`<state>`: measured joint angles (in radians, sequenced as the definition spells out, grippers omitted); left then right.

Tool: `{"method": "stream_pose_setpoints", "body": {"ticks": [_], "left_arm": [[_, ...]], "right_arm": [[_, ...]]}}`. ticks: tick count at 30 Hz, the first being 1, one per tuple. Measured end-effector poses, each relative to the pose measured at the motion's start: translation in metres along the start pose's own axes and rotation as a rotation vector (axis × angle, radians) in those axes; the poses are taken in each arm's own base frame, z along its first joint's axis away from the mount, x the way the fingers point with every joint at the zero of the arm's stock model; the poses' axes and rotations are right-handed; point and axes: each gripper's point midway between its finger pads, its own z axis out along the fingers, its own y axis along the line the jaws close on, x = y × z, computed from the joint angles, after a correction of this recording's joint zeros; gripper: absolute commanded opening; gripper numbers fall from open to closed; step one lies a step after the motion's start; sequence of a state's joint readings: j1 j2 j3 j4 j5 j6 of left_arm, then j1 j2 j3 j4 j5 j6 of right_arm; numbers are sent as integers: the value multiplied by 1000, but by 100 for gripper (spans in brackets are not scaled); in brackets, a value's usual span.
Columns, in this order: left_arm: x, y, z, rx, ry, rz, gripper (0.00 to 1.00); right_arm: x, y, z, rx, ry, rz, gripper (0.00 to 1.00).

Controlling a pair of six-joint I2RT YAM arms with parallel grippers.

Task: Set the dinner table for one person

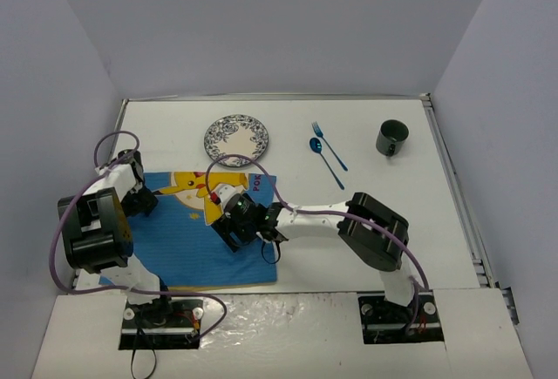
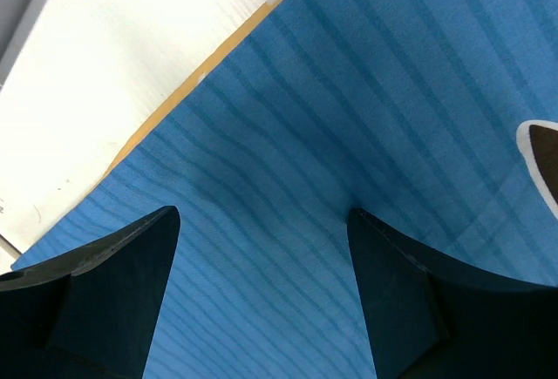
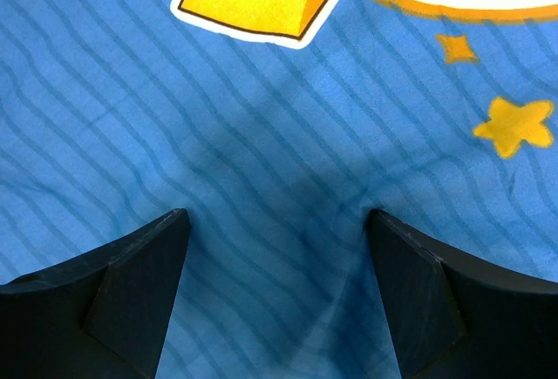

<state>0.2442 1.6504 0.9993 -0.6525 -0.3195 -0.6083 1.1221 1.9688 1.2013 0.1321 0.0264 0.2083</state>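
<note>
1. The dinner table (image 1: 427, 196), a large flat white rectangular tabletop with a thin metal rim, fills the middle of the top view. Both arm bases are bolted at its 6 o'clock edge.
2. A blue cloth placemat with a yellow cartoon figure (image 1: 187, 248) lies flat on the table at about 8 o'clock from its centre, close to the near edge.
3. A round white plate with a dark floral pattern (image 1: 236, 139) sits on the bare tabletop at 12 o'clock from the placemat, just beyond its far edge.
4. A blue metal fork (image 1: 331, 147) and a blue metal spoon (image 1: 329, 165) lie side by side at 1 o'clock from the table centre, both slanted, with their heads toward 11 o'clock.
5. A dark green mug (image 1: 391, 138) stands upright at 2 o'clock, well apart from the cutlery.
6. The left gripper (image 2: 261, 218) is over the 9 o'clock side of the placemat near its orange-trimmed edge. Its jaws are spread wide, with only blue cloth between them.
7. The right gripper (image 3: 275, 218) is over the placemat's 2 o'clock part, just beside the yellow figure. Its jaws are likewise apart and hold nothing.
8. Whether either gripper's fingertips touch the cloth cannot be told.
</note>
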Motion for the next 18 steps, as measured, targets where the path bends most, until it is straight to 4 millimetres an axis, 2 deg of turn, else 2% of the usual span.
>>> {"method": "stream_pose_setpoints", "body": {"ticks": [9,18], "left_arm": [[-9,10,6,-13,21,7,75],[-12,11,7,-15,24,38,75]], "right_arm": [[-13,8,10,-19,-12,22,79],[-14,1,9,-20,-35,90,80]]}}
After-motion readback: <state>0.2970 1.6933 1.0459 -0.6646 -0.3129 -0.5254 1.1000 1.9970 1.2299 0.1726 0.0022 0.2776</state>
